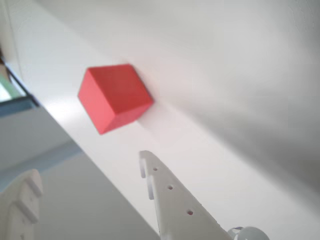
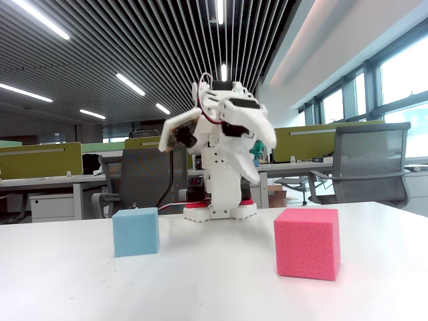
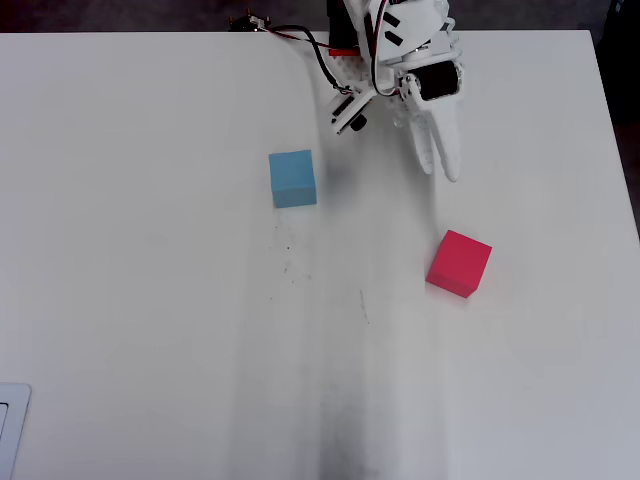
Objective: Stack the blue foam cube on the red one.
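Gripper (image 3: 440, 170) mine, raised above table (image 3: 150, 300) near my base, jaws parted, nothing held. Blue foam cube (image 3: 292, 179) sits on table, left in overhead view. Red one (image 3: 459, 264) well apart to right (wrist view shows it ahead of fingertips, untouched).

Sky-blue foam cube (image 3: 293, 178), pink-red cube (image 3: 459, 264), white table (image 3: 150, 300), white fingers (image 3: 440, 150)

Legible text: none is found. No labels, brands, numbers or signs are seen in any view.
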